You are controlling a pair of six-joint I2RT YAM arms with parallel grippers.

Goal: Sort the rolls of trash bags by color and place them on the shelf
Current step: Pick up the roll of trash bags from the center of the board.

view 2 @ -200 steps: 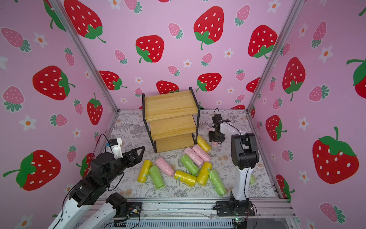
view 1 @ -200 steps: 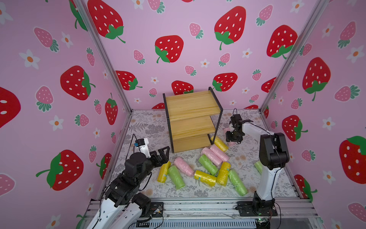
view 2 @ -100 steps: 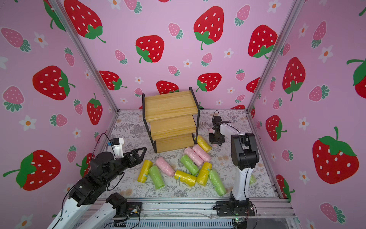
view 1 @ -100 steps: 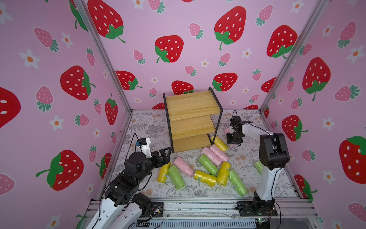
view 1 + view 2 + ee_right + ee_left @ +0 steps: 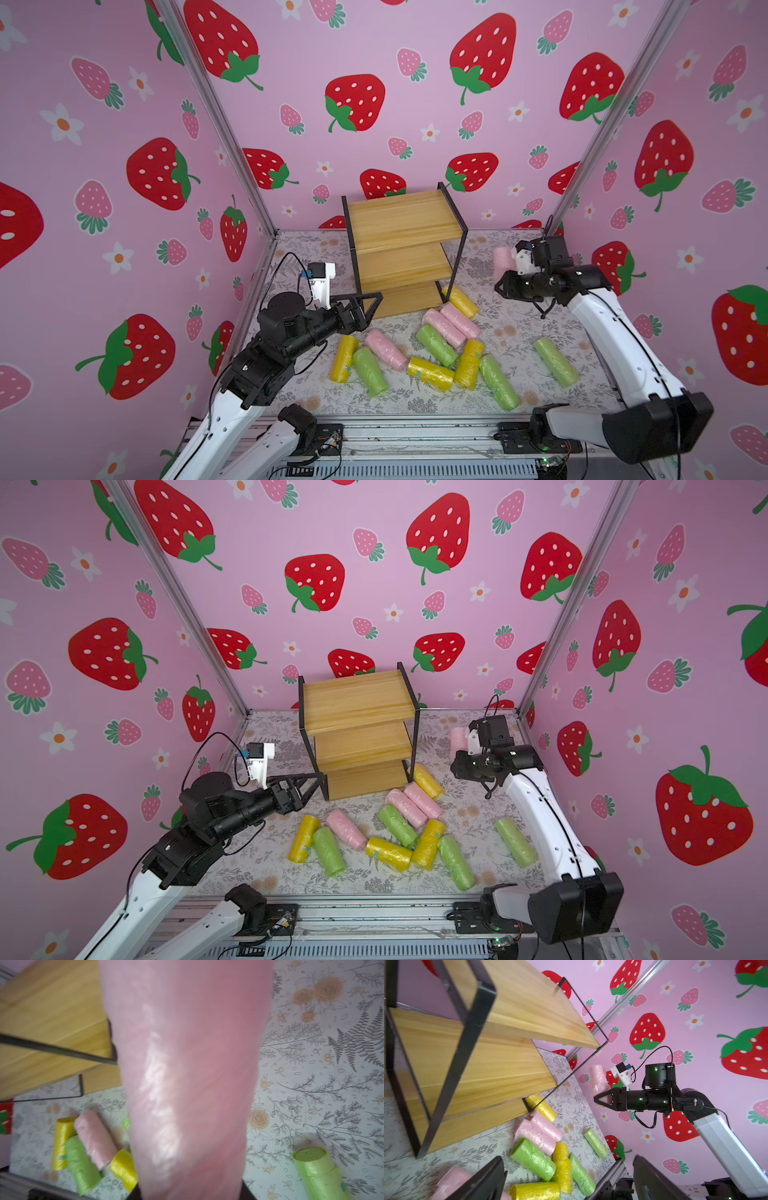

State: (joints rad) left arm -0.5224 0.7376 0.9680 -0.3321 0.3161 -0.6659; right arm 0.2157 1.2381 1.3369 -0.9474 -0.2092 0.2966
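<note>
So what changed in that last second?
The right pincer closed on a pink roll beside the shelf and lifted it up. The left pincer edged toward the shelf, open and empty. The other rolls and the shelf stayed put.

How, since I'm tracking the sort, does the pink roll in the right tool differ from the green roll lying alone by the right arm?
The pink roll is pale pink, the green roll light green. The pink roll is clamped in the right tool; the green roll is untouched. The pink roll is off the floral mat; the green roll lies on it. Both are crinkly plastic cylinders, neither shelved.
</note>
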